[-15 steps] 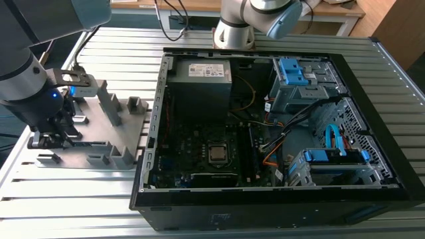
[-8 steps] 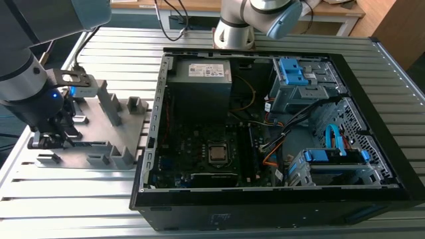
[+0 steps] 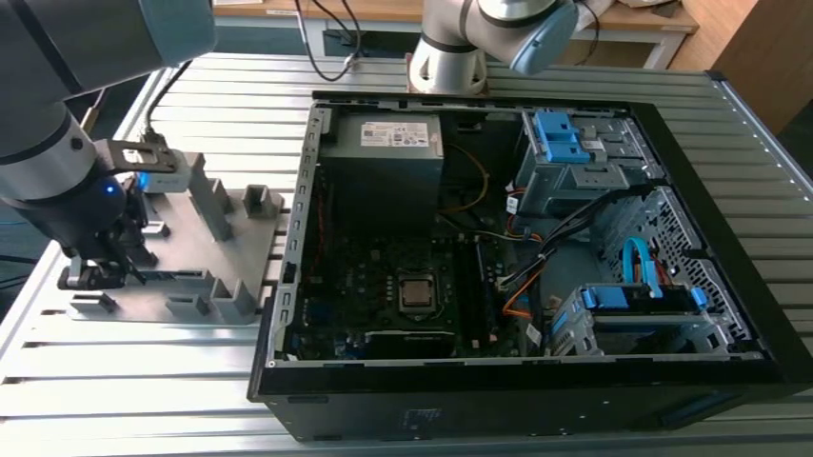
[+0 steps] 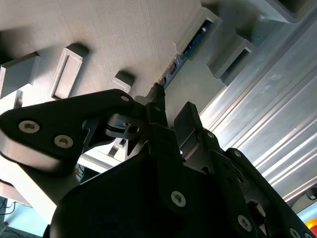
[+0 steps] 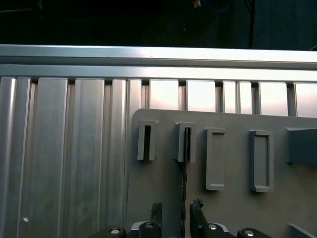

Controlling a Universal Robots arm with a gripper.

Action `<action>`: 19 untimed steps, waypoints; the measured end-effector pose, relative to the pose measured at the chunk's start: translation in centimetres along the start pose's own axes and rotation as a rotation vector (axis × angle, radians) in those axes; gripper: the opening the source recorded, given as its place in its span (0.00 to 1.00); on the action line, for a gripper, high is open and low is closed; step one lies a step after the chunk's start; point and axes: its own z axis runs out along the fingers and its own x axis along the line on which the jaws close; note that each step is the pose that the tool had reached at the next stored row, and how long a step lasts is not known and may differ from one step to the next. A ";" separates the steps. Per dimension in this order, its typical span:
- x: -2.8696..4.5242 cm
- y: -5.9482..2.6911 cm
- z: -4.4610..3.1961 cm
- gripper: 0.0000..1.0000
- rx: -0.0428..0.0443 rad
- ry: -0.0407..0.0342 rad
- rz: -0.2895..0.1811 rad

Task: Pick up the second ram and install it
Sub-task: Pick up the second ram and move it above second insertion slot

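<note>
The second ram (image 5: 184,178) is a thin dark strip standing on edge in a slot of the grey fixture (image 5: 233,208). In the second wrist view the ram (image 4: 190,45) runs away from the fingertips along the fixture (image 4: 124,39). My gripper (image 5: 177,210) is low over the fixture and straddles the near end of the ram, one finger on each side, with a visible gap on one side. It is open, and its black fingers (image 4: 185,119) hold nothing. In the exterior view the gripper (image 3: 99,271) sits over the fixture's (image 3: 242,228) near end, on the exterior view's left.
An open computer case (image 3: 508,238) with its motherboard (image 3: 394,286) lies to the exterior view's right of the fixture. The base of another arm (image 3: 447,57) stands behind the case. An empty slot (image 5: 144,141) lies beside the ram's slot. Everything rests on a ribbed aluminium table (image 3: 128,381).
</note>
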 end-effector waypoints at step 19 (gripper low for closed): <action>0.05 -0.08 1.55 0.36 -0.0002 0.0001 0.000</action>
